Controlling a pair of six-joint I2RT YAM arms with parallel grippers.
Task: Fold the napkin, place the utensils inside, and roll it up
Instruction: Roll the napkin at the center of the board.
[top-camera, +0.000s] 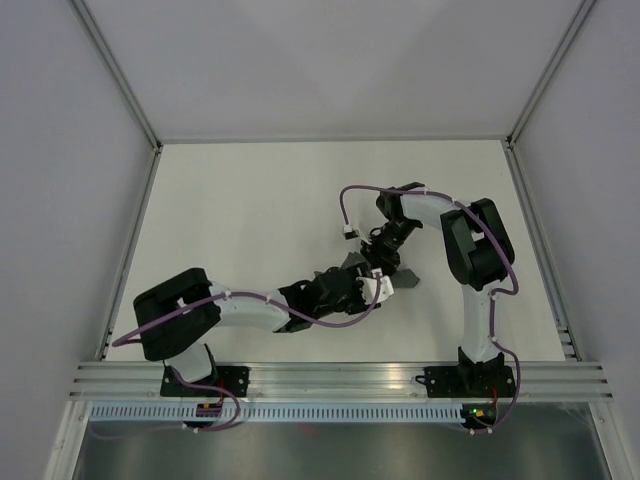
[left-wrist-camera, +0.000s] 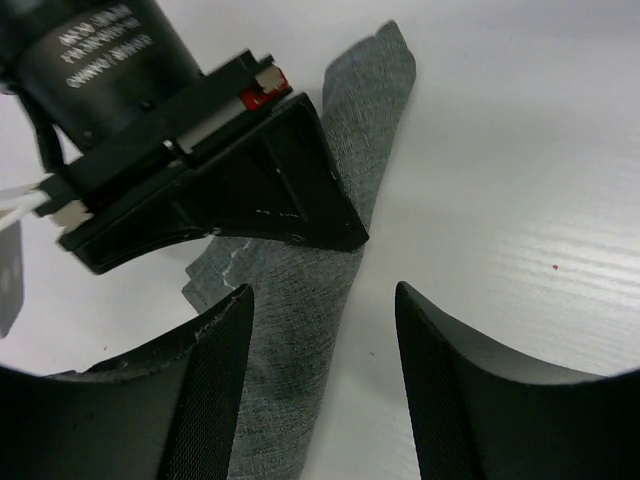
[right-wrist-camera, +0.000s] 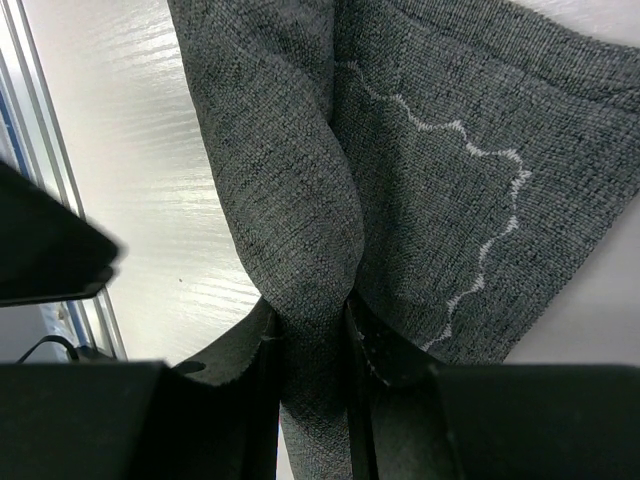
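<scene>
The dark grey napkin (top-camera: 405, 281) lies rolled into a long narrow bundle at the middle of the white table, mostly hidden under both grippers. In the left wrist view the roll (left-wrist-camera: 300, 300) runs diagonally between my open left gripper (left-wrist-camera: 322, 290), close to its left finger. My left gripper (top-camera: 368, 283) is raised well above the roll's near end. My right gripper (right-wrist-camera: 312, 305) is shut on a rolled fold of the napkin (right-wrist-camera: 430, 200), whose pale wavy stitching shows. The right gripper (top-camera: 388, 245) also shows in the left wrist view (left-wrist-camera: 250, 190). No utensils are in view.
An aluminium rail (top-camera: 340, 380) runs along the near table edge, also seen in the right wrist view (right-wrist-camera: 40, 150). Pale enclosure walls (top-camera: 90, 200) bound the table on the left, right and far sides. The two arms cross closely at the centre.
</scene>
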